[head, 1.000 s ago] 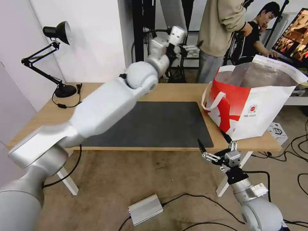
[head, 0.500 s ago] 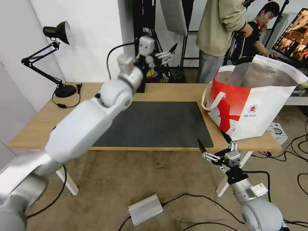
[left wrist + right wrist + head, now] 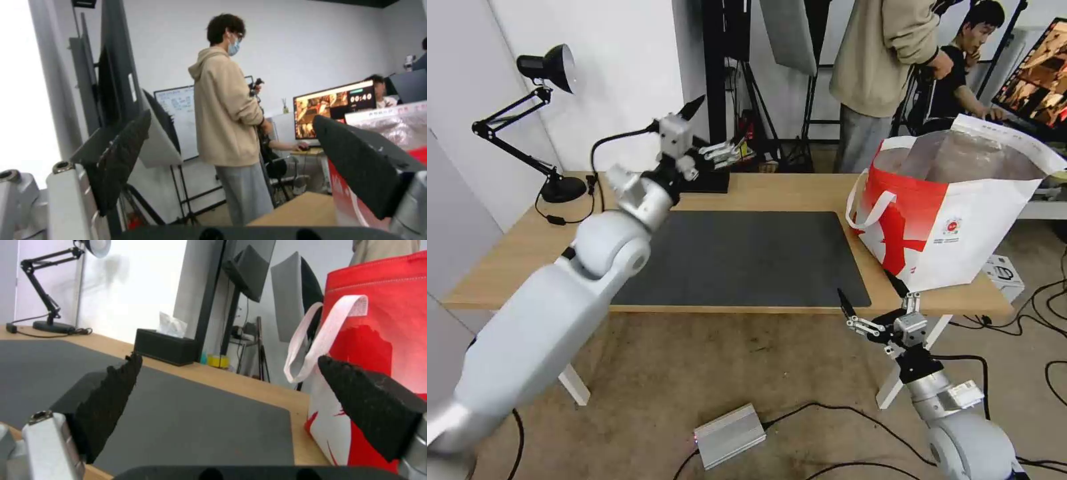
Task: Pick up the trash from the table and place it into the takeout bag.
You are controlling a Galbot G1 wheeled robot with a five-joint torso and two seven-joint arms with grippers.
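Evidently late in the task: no trash on the table (image 3: 800,193) or its grey mat (image 3: 747,257). Takeout bag (image 3: 960,227) stands upright at table's right end, mouth up, long axis across the table. Left gripper (image 3: 704,137) raised over far edge, jaws wide, empty. Right gripper (image 3: 870,310) raised at front edge, open, empty. Next move, I judge: park the arms.

place: lab/studio | cues: monitor (image 3: 1037,73), light stands (image 3: 810,80), floor cables (image 3: 854,413)
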